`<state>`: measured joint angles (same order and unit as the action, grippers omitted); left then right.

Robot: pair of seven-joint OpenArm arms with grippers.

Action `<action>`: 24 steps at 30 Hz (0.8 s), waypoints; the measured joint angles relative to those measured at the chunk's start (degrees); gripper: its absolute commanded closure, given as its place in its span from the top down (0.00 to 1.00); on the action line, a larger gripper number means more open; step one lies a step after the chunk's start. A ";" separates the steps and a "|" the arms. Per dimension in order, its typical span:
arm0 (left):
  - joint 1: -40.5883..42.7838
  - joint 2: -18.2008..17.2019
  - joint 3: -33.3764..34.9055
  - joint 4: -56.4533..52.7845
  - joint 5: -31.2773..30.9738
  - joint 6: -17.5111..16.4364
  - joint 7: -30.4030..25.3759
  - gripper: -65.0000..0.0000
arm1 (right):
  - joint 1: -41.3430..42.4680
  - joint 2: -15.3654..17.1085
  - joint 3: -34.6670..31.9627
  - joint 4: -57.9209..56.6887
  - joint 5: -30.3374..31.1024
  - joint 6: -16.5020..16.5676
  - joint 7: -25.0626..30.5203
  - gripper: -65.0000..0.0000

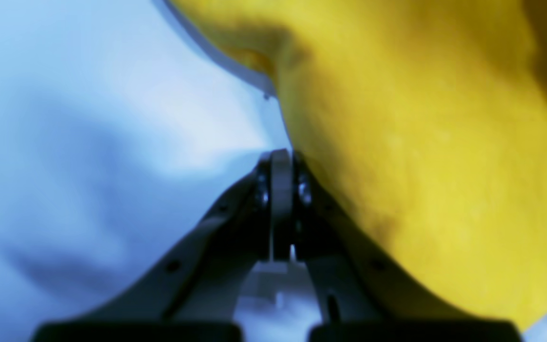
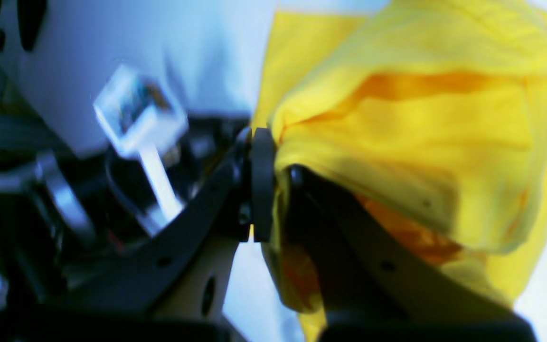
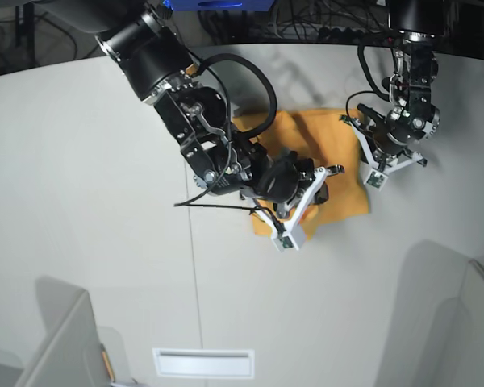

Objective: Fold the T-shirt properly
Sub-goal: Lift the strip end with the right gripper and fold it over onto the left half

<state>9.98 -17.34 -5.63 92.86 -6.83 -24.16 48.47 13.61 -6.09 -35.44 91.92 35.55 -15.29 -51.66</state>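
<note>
Right claw (image 2: 268,185) pinches T-shirt (image 2: 411,142); base view hides grip.

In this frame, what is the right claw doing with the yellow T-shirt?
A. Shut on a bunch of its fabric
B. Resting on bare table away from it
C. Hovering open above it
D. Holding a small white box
A: in the right wrist view the right claw has its jaws closed with a bunch of the yellow T-shirt pinched between them.
</note>
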 measured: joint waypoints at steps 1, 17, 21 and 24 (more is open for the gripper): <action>0.44 0.02 -0.09 0.44 0.22 0.00 0.09 0.00 | 0.02 -0.13 -0.11 -0.63 -0.04 0.00 0.79 0.00; 1.46 0.04 -0.07 1.62 0.39 -0.02 0.79 0.00 | 2.34 -1.11 -4.07 -6.43 -0.02 -0.17 4.37 0.00; 1.77 0.37 -1.79 1.68 -0.13 -0.13 0.81 0.00 | 2.34 -1.01 -5.40 -7.30 0.02 -0.22 5.64 0.00; 2.71 1.33 -6.47 1.66 -0.55 -0.87 1.22 0.00 | 2.34 -1.25 -6.99 -7.30 0.42 -0.15 6.80 0.00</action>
<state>12.69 -16.01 -12.10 94.52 -7.38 -25.04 49.69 15.94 -7.33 -42.44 84.62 35.97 -15.44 -44.86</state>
